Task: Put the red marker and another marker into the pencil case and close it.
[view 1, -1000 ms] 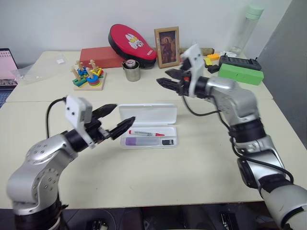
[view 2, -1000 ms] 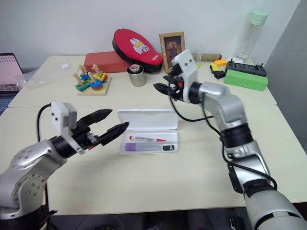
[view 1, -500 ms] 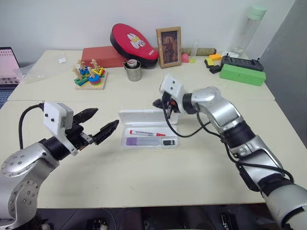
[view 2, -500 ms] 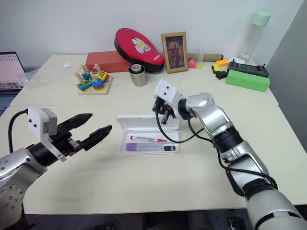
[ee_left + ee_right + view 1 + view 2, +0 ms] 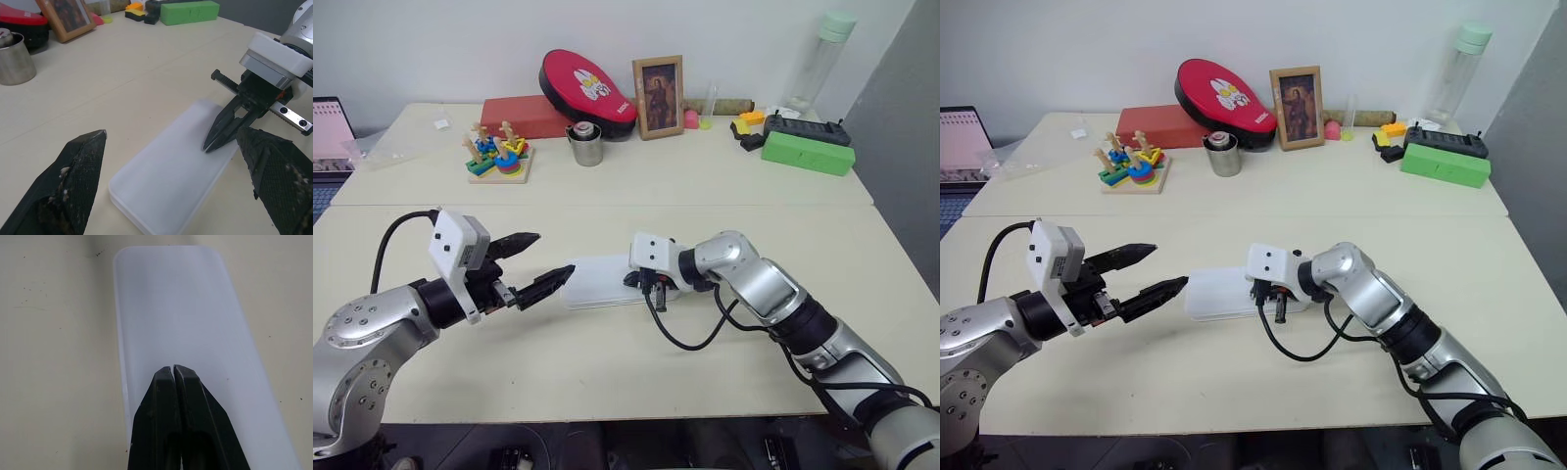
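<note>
Pencil case lid down, both grippers at it.

The left gripper [image 5: 534, 264], fingers spread wide, hovers off the left end of the pencil case [image 5: 599, 282] on the table [image 5: 636, 362]; the right gripper [image 5: 218, 131], fingers pressed together, tips on its lid near the right end; bare tabletop in front.

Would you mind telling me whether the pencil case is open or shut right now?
Shut: the pencil case lies flat with its lid down, nothing inside showing, and the right pincer, closed, rests on the lid.

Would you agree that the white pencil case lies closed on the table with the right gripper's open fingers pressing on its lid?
Not quite: the right gripper is shut, fingertips together on the lid, as the right wrist view shows. The pencil case does lie closed.
</note>
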Motion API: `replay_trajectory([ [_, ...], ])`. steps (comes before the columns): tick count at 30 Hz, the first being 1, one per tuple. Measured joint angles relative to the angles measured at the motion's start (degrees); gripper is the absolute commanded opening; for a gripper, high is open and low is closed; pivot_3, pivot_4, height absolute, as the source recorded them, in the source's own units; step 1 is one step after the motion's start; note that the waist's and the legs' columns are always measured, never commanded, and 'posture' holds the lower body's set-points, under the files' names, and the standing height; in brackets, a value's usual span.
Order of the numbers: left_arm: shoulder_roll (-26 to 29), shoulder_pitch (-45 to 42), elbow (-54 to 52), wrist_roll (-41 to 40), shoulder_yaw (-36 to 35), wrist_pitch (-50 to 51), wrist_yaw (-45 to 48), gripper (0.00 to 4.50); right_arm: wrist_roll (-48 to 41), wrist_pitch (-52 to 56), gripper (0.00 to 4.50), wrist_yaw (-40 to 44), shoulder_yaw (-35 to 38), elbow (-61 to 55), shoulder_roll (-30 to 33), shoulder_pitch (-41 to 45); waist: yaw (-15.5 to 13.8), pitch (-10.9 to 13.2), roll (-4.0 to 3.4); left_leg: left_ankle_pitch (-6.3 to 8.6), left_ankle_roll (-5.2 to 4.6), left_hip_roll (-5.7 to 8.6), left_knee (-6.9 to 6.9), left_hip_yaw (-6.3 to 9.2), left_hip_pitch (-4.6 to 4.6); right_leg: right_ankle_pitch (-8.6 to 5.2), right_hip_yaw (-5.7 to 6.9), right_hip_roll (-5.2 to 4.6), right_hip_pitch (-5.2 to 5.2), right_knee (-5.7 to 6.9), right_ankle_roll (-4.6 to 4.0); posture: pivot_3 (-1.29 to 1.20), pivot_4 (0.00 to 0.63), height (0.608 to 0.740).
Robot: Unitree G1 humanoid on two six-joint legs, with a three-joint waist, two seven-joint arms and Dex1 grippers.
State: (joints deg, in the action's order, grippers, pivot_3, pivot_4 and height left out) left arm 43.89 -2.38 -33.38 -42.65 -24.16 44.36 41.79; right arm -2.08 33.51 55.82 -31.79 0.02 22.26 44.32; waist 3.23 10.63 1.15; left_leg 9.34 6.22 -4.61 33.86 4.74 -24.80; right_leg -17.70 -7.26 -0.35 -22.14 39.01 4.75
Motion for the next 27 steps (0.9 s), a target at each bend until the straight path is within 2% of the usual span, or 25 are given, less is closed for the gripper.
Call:
replay_trajectory([
  [5, -0.08, -3.46, 4.33, 2.01, 0.99, -0.21, -3.26, 4.5, -8.02, 0.69, 0.06, -0.65, 12.26, -0.05, -0.82, -2.63, -0.14, 0.05, 0.04, 0.0, 0.0, 0.0, 0.01, 0.0, -0.03, 0.01, -0.01, 0.0, -0.01, 0.01, 0.0, 0.0, 0.15, 0.74],
  [7, -0.85, -5.32, 8.32, 4.22, 1.43, -1.65, -5.13, 4.5, -11.26, 1.68, 0.42, -1.32, 19.72, -0.33, 1.2, -2.36, -0.19, 0.05, 0.04, 0.0, 0.0, 0.01, 0.01, 0.01, -0.03, 0.01, 0.0, 0.0, 0.0, 0.0, 0.0, 0.0, 0.15, 0.74],
  [11, -0.85, -7.09, 15.01, 9.81, 2.77, -4.21, -7.69, 4.5, -14.95, 3.6, 1.34, -1.06, 26.85, -0.29, 5.91, -2.47, -0.06, 0.05, 0.04, 0.0, -0.01, 0.01, -0.05, -0.01, -0.03, 0.01, -0.01, 0.0, -0.03, -0.02, -0.01, 0.0, 0.15, 0.74],
  [15, 0.42, -8.49, 20.14, 13.92, 3.65, -7.54, -8.2, 4.5, -16.12, 4.6, 2.51, -1.22, 30.18, 0.53, 9.12, -3.08, 0.25, 0.05, 0.04, 0.01, -0.01, 0.0, -0.09, -0.04, -0.03, 0.0, -0.04, 0.01, -0.06, -0.01, -0.01, 0.0, 0.15, 0.74],
  [22, 5.35, -8.63, 28.57, 19.12, 3.86, -13.59, -3.45, 4.5, -16.21, 3.86, 4.21, -1.62, 32.0, 2.99, 11.98, -5.78, 0.2, 0.09, 0.03, 0.0, -0.01, 0.01, -0.11, -0.08, -0.03, -0.01, -0.06, 0.0, -0.09, -0.02, -0.02, 0.0, 0.15, 0.74],
  [24, 5.47, -9.3, 29.39, 19.16, 3.77, -13.91, -2.73, 4.5, -16.44, 3.55, 4.43, -1.45, 32.01, 2.63, 12.58, -5.98, 0.16, 0.09, 0.03, 0.0, -0.01, 0.01, -0.11, -0.07, -0.04, -0.01, -0.06, 0.0, -0.08, -0.02, -0.02, 0.0, 0.15, 0.74],
  [27, 5.79, -9.35, 30.47, 19.64, 3.76, -14.42, -2.35, 4.5, -17.0, 3.35, 4.43, -1.2, 31.98, 2.43, 12.69, -6.66, 0.16, 0.09, 0.03, 0.01, -0.01, 0.0, -0.11, -0.07, -0.04, -0.01, -0.06, 0.0, -0.08, -0.02, -0.02, 0.0, 0.15, 0.74],
])
